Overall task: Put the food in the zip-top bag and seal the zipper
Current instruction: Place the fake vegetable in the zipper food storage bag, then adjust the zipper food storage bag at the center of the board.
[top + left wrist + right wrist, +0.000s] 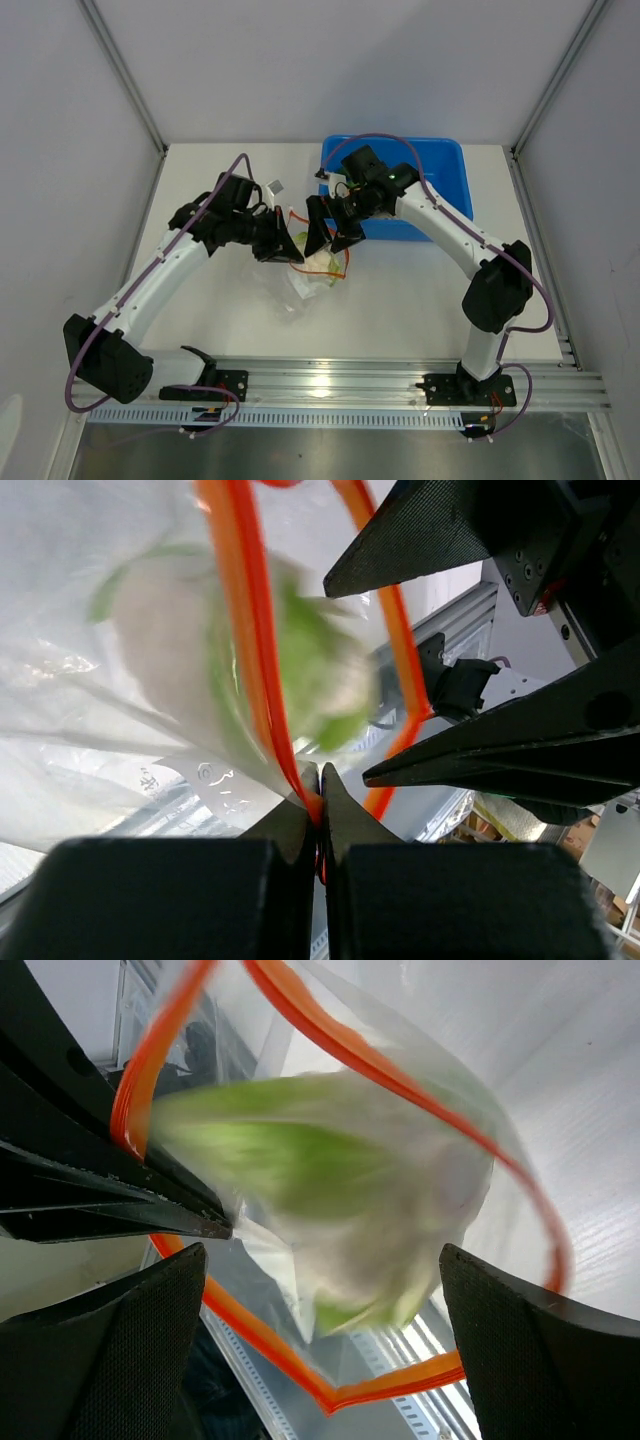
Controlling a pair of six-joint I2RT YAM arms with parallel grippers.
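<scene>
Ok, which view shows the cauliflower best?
Right wrist: the cauliflower fills the frame, white with green leaves, framed by the orange zipper loop, though blurred. Left wrist shows it blurred through the bag; top external shows only a small pale patch.

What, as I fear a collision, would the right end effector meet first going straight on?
Probably the cauliflower, blurred between the open right end effector's fingers at the bag's open mouth; depth is unclear.
</scene>
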